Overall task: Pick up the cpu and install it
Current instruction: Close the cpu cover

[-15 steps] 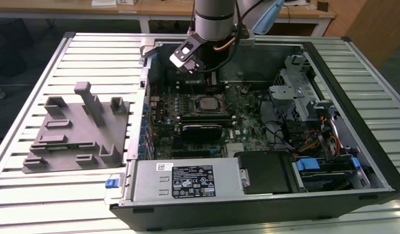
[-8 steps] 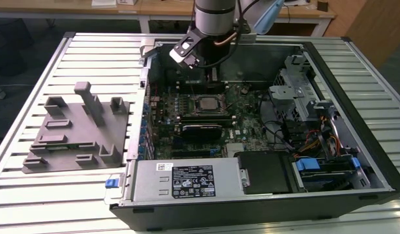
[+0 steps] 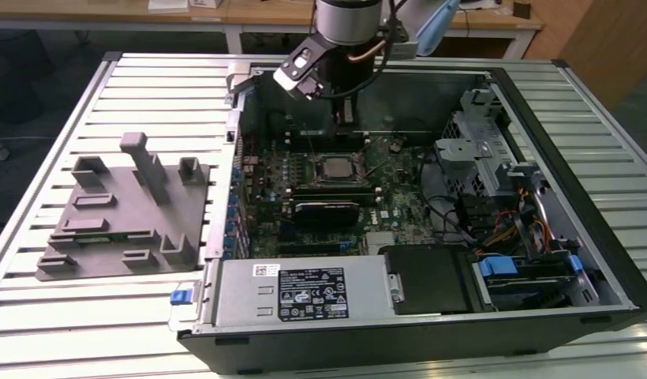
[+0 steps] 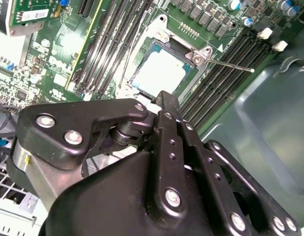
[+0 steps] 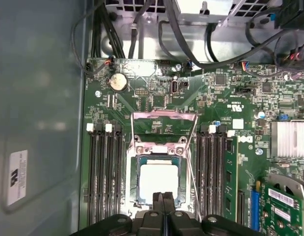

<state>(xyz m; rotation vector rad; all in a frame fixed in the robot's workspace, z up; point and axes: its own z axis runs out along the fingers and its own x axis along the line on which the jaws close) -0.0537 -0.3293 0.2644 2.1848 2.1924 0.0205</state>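
At the exterior view's left, the grey fixture block [image 3: 118,217] sits on my slatted table [image 3: 61,316]. Right of it, inside the open computer case [image 3: 408,339], the cpu [image 3: 338,167] [image 5: 159,179] [image 4: 161,73] lies in the motherboard socket [image 5: 133,169]. My gripper [image 3: 345,126] [image 5: 163,197] [image 4: 164,96] hovers just above, fingers pressed together.

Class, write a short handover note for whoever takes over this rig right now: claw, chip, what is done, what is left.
Claw: shut, holding nothing, poised at one edge of the chip; whether it touches, I cannot tell.
Chip: lying flat in its socket on the green board, inside the open computer case.
Done: chip is in the socket.
Left: the socket's metal hold-down frame stands raised, not clamped.
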